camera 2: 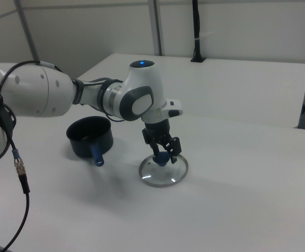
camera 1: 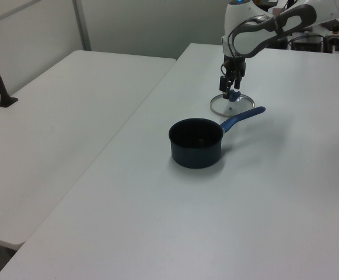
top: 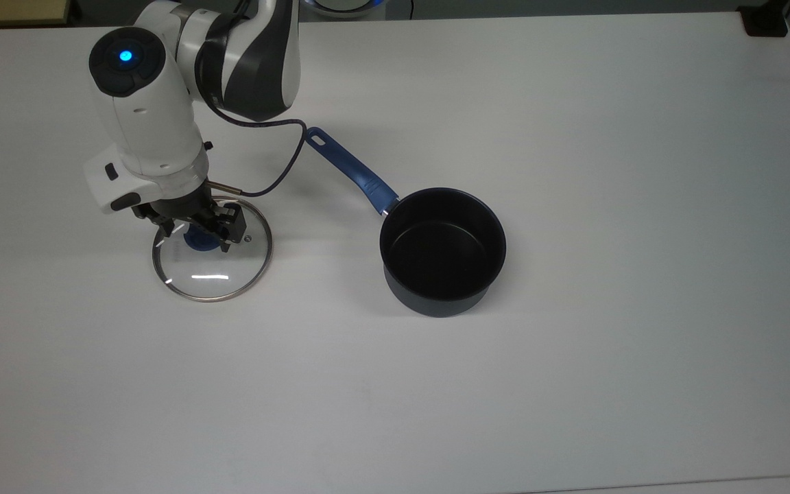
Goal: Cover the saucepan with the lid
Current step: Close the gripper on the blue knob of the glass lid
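Observation:
The lid (top: 211,274), a clear glass disc with a metal rim and a blue knob (top: 200,241), lies flat on the white table at the top view's left. My gripper (top: 197,233) is down over the lid, open, with one finger on each side of the knob. The right view shows the gripper (camera 2: 164,154) straddling the knob above the lid (camera 2: 163,173). The saucepan (top: 443,248) stands upright and empty to the top view's right of the lid. Its blue handle (top: 350,168) points up-left toward the arm. The left view has the saucepan (camera 1: 196,142) nearer than the lid (camera 1: 232,105).
The arm's black cable (top: 278,171) loops between the lid and the tip of the saucepan's handle. A black block (top: 765,20) sits at the table's corner at the top view's upper right. A second white table (camera 1: 58,116) adjoins at the left view's left.

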